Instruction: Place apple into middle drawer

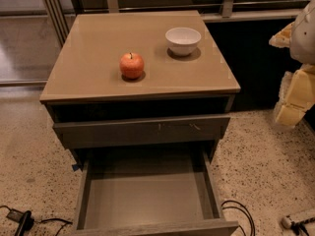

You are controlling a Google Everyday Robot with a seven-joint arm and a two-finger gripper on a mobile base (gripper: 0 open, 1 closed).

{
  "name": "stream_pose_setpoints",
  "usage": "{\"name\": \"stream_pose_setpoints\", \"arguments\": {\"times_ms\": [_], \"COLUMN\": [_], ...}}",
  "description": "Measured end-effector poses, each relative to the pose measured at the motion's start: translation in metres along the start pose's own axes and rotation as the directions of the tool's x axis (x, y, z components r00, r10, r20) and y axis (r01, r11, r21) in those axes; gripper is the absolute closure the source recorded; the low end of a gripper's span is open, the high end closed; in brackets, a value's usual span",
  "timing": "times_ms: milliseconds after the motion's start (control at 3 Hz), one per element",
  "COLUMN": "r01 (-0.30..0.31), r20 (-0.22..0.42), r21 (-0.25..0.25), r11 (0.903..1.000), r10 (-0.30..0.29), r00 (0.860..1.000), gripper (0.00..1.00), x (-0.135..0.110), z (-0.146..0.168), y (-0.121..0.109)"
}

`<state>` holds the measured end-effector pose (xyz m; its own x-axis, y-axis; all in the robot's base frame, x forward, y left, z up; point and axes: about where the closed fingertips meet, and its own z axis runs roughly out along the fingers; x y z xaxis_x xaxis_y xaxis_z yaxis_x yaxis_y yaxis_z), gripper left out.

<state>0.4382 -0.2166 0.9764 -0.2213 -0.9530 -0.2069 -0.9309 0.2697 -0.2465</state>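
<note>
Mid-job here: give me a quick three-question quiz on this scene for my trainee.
1. True or false: the apple lies inside the middle drawer.
2. What stands near the apple on the cabinet top? A) white bowl B) mug C) plate
3. Fill in: the gripper hangs at the view's ____ edge, apart from the apple.
Key: 1 false, it sits on the cabinet top; 2 A; 3 right.

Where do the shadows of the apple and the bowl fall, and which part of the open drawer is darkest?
In the camera view, the apple casts a small shadow at its base; the white bowl has a soft one just before it; the middle drawer is darkest at its back, under the scratched drawer front; the gripper, at the right edge, is brightly lit.
</note>
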Motion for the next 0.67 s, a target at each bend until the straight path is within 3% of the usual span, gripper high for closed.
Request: {"name": "stream_pose_setpoints", "arguments": {"times_ms": [333,667], "r01": [0.0,0.045], "r20": [0.0,0.025], "r21": [0.0,0.017], "r11": [1.0,0.9988], "r10": [0.0,-0.046], "r00": [1.0,0.999], "gripper": [0.0,0.0], "x": [0.0,-0.0062], "z": [0.0,-0.0014], "y": [0.0,-0.006]}}
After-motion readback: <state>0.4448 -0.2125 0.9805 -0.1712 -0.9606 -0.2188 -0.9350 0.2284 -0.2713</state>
